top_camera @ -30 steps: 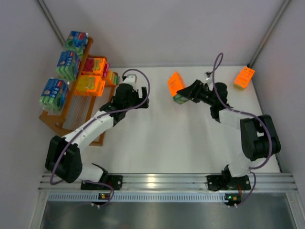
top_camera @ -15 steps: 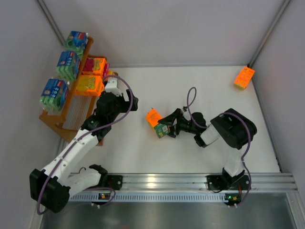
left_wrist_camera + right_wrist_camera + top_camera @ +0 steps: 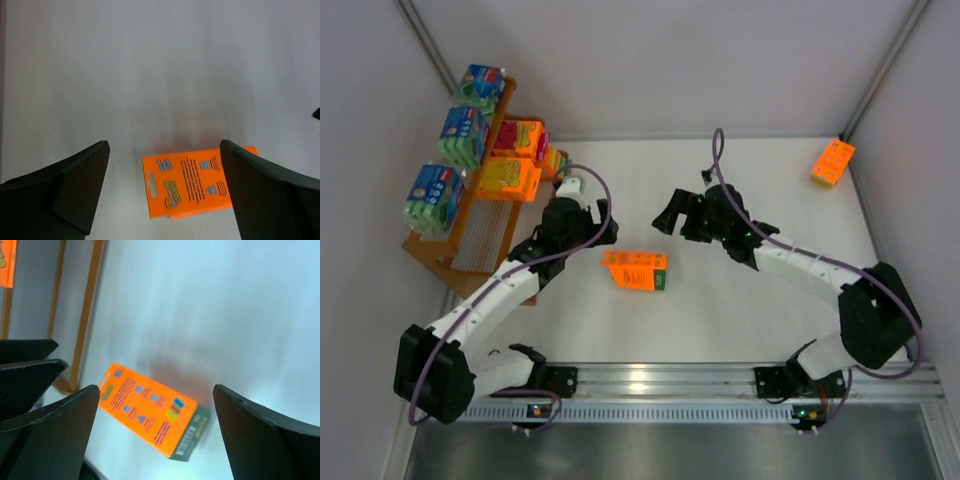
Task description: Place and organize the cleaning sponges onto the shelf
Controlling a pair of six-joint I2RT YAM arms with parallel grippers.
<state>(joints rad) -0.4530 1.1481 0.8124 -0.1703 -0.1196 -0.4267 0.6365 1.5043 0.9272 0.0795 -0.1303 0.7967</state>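
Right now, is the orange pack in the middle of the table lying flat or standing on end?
Lying flat: the pack shows its broad printed face upward on the table in every view.

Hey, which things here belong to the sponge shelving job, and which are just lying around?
Job: orange shelf, blue-green sponge packs, shelved orange packs, orange pack mid-table, orange pack at far right corner.
Just there: white table, aluminium rail.
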